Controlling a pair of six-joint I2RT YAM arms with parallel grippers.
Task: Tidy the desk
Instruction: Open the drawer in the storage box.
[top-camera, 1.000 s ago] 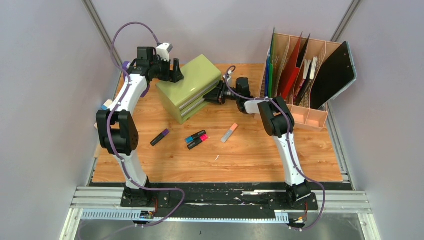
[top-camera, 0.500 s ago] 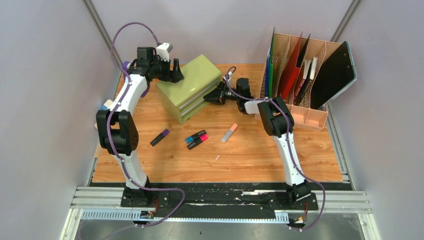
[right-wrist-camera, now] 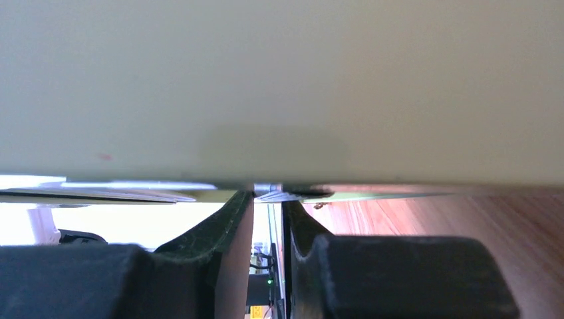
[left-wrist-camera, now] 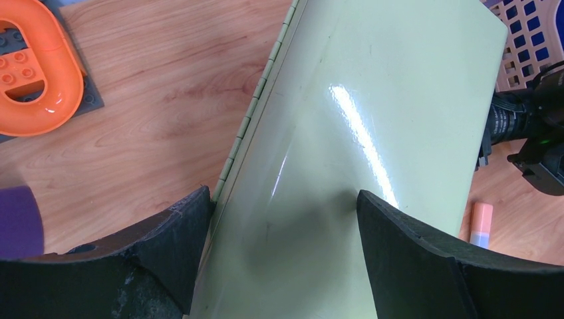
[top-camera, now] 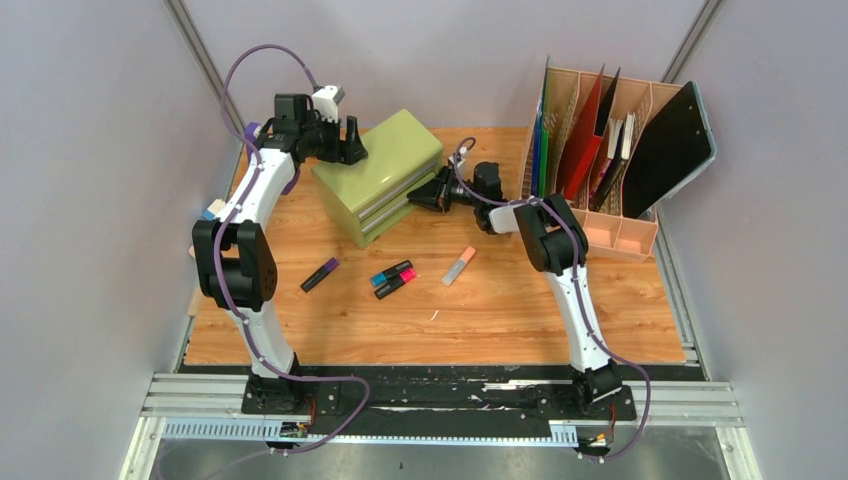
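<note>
Logging the desk (top-camera: 500,320) first: orange-brown wood grain, flat beneath both arms, long axis left to right, parallel to the metal rail (top-camera: 450,405) along its near edge.

Taking the olive-green drawer chest (top-camera: 378,170) as landmark: sits toward the desk's far-left, skewed, long axis from near-left to far-right, drawer fronts turned toward the near-right.

Found the left gripper (left-wrist-camera: 281,199) over the chest's far-left end, jaws spread wide across the lid, hinge edge just inside one finger. Contact with the lid not readable.

Found the right gripper (right-wrist-camera: 268,199) hard against the chest's right end, low down, fingers (right-wrist-camera: 219,232) drawn almost together with only a slit between. Cannot tell whether pinching anything.

Judged both tools committed to the chest, so probably squaring or shifting it. Right arm nearer the loose pens.

- Near side of the chest, on bare desk: purple marker (top-camera: 320,274), blue marker (top-camera: 391,272) and pink marker (top-camera: 397,285) side by side, peach highlighter (top-camera: 459,265).
- Well right of the chest: file organizer (top-camera: 600,160).
- Left of the chest, in the left wrist view: orange ring (left-wrist-camera: 63,66) on a gray brick plate (left-wrist-camera: 93,100).
</note>
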